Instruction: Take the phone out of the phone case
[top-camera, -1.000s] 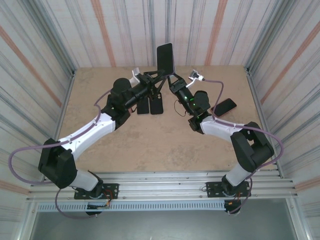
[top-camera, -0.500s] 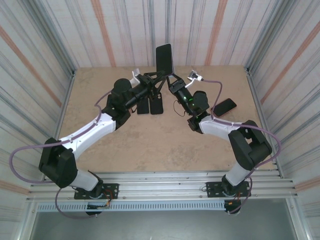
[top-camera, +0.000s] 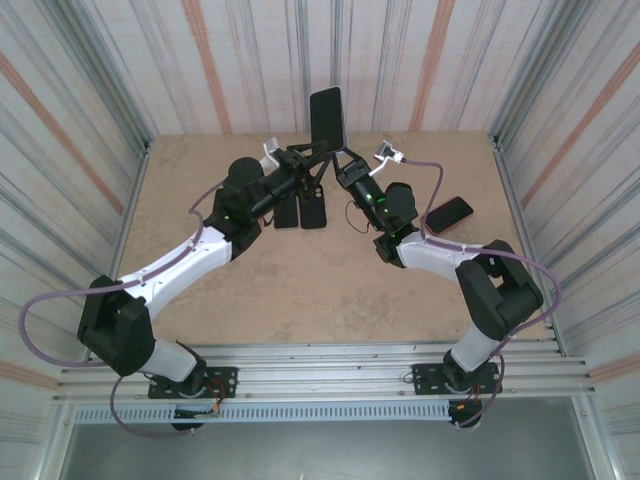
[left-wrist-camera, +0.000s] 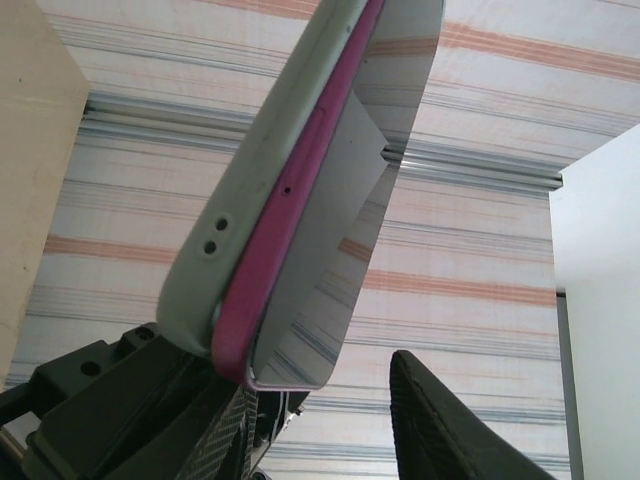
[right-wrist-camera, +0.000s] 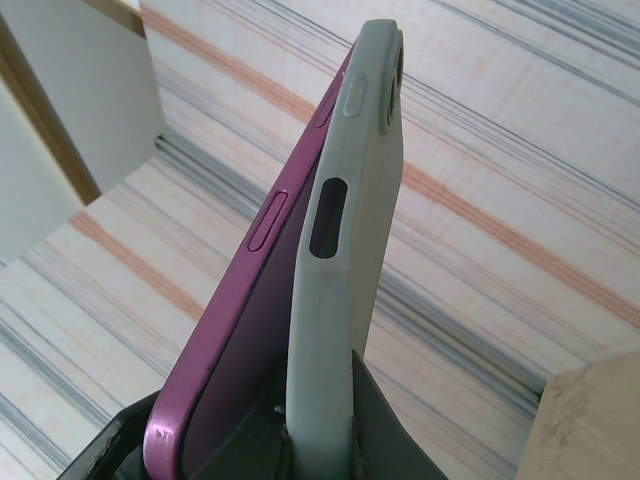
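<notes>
The phone (top-camera: 328, 117) stands upright in the air over the back middle of the table, held between both arms. In the right wrist view its magenta edge (right-wrist-camera: 250, 300) has peeled away from the pale grey-green phone case (right-wrist-camera: 335, 280). My right gripper (right-wrist-camera: 318, 420) is shut on the case's lower edge. In the left wrist view the magenta phone (left-wrist-camera: 290, 200) lies against the case (left-wrist-camera: 245, 170) at the lower end. My left gripper (left-wrist-camera: 320, 400) is open: the phone's end rests by one finger, with a gap to the other fingertip (left-wrist-camera: 430, 410).
Two dark phone-shaped slabs (top-camera: 287, 213) (top-camera: 314, 208) lie on the table under the grippers. Another dark phone (top-camera: 448, 212) lies at the right. Striped corrugated walls close in the table (top-camera: 200, 200) on three sides.
Both grippers and the upright phone have edged slightly to the left. The grips look the same.
</notes>
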